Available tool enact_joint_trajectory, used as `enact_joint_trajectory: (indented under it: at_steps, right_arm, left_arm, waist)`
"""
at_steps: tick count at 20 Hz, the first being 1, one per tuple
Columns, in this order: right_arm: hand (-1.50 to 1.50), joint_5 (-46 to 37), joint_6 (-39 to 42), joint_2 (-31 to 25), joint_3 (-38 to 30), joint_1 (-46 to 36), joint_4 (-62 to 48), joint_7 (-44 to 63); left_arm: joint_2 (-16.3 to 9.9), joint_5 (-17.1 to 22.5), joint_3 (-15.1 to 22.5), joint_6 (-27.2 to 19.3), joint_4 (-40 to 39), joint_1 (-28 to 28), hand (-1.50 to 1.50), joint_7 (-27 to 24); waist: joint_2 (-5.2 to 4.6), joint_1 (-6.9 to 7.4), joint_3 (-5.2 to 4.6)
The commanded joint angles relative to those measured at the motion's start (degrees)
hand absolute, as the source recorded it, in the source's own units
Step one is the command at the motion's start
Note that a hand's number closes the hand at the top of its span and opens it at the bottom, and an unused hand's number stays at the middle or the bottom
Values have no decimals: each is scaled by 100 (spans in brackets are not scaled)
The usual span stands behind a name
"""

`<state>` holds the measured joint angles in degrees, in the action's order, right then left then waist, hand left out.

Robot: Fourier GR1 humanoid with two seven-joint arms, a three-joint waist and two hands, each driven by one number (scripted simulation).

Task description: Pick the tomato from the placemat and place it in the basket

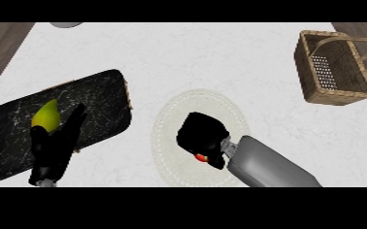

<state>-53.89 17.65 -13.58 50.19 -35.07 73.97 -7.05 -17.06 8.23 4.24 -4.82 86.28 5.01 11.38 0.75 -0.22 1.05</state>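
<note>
Right hand point(203, 137): positioned over the round pale placemat point(172, 111), fingers curled downward and closed around the tomato point(202, 157). Only a small red patch of the tomato shows, at the wrist side of the fingers, just under the palm; the rest is hidden by the hand. Whether it rests on the placemat or is lifted clear of it cannot be told from above. Judgement: the hand covers the tomato from above because the grasp is the step in hand; transport has not begun.

Left hand point(56, 143): shown at the lower left over the dark marbled tray point(100, 102), fingers straight and relaxed, pointing up the view, pinching nothing. A yellow-green fruit point(46, 115) lies on the tray just beside those fingertips, on their left. This hand appears to be resting and takes no part in the task.

Basket point(337, 70): woven, with a handle arched over it, standing well apart from the right fingers, up and to their right, near the right edge of the worktop point(215, 58). Its opening faces up.

Room for moving: the stretch of worktop between the right fingers and the basket shows nothing standing on it. Judgement: the handle and near rim are the likely obstructions; the tomato would need to arrive above the rim and to one side of the handle.

A grey rounded object point(66, 24) shows partly at the far edge, well away from both hands.
</note>
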Motion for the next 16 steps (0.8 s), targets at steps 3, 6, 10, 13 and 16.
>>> enact_joint_trajectory:
  at_steps: [3, 6, 10, 13, 16]
  right_arm:
    - [150, 135, 32, -33, -1484, 383, -132, 2252]
    - [150, 149, -117, 230, -2163, 352, 82, 3450]
    - [150, 574, -442, 980, -2934, 276, 1104, 4413]
    - [150, 1228, -1546, 1329, -3512, 323, 1995, 4583]
    - [150, 1044, -1587, 1344, -3745, -195, 2905, 5300]
  left_arm:
    - [-25, 87, -123, -67, -367, 597, 0, 323]
    - [67, 133, -92, -71, -227, 746, 0, 294]
    - [-23, 170, -207, -46, -232, 652, 0, 373]
    - [43, 133, -103, -59, -109, 785, 0, 381]
    - [43, 126, -54, 32, -174, 843, 0, 351]
  waist:
    - [33, -460, -119]
    - [53, -456, -125]
    - [45, -473, -114]
    - [67, -454, -86]
    - [77, -376, -113]
